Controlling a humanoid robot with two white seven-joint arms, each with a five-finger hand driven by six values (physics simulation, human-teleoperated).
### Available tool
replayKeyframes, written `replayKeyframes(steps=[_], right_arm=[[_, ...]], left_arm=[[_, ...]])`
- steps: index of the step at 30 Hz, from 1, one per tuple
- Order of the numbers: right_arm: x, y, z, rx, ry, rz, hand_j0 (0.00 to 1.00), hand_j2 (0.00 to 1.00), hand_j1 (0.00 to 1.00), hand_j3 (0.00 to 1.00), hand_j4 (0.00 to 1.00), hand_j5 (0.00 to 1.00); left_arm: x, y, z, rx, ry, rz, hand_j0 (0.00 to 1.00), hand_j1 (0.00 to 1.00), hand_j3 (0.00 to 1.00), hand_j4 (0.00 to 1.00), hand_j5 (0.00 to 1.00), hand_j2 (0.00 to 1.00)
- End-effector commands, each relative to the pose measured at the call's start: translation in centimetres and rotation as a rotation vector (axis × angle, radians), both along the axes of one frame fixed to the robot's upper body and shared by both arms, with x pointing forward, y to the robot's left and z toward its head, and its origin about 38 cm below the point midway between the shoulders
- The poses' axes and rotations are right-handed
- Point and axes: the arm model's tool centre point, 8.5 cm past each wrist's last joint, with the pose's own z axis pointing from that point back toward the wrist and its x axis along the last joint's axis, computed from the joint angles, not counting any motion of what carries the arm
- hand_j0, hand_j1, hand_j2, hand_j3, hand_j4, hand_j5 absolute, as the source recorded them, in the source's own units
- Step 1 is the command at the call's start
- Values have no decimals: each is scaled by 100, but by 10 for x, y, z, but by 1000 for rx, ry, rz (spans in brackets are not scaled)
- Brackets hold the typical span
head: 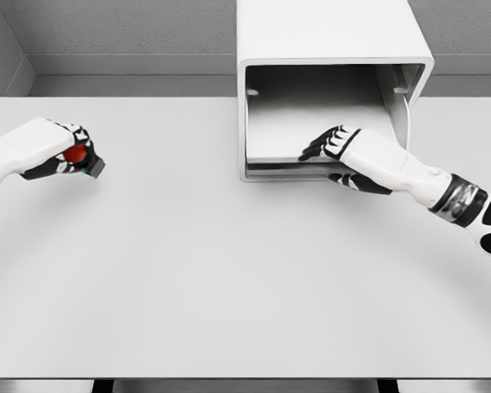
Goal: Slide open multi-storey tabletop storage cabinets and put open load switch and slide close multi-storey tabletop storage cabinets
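- So we're looking down at a white worktop point(229, 286) with the storage cabinet point(327, 41) sitting at its far edge, a bit right of centre.
- Cabinet's front is open, and we can see a pale drawer tray point(311, 123) inside with its front lip at the cabinet's mouth.
- Our right hand point(344, 151) reaches in from the right, and its fingers point(315, 149) are pinched on the tray's front lip, dark fingertips lying on top of the edge and the thumb tucked underneath.
- Our left hand point(53, 147) is well to the left of the cabinet, over the worktop's left side.
- Its fingers are curled round the load switch point(80, 155), a small dark block with a red knob, so the switch is held well clear of the cabinet.
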Motion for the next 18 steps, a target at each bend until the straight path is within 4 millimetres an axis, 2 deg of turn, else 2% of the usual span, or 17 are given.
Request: replayKeyframes(steps=[1,6,7,11,16,18], right_arm=[[-3,-4,5,-1,-3,2,73,73,73,73,73,73],[-13,-13,7,-4,4,1,73,73,73,73,73,73],[-16,-10,15,13,-19,8,73,73,73,73,73,73],[-26,-20,21,-2,-27,5,73,73,73,73,73,73],[-27,-31,48,35,-78,-17,73,73,73,73,73,73],[-29,-44,55,24,-88,-42,72,72,72,72,72,72]], left_arm=[[-1,-11,6,-18,-25,-22,34,34,34,34,34,34],[-3,-26,14,-32,-63,-54,34,34,34,34,34,34],[-4,-28,15,-37,-68,-57,35,35,35,35,35,35],[-6,-37,22,-56,-93,-81,35,35,35,35,35,35],[-9,-47,26,-83,-113,-105,35,35,35,35,35,35],[-10,-53,28,-91,-123,-117,35,35,35,35,35,35]])
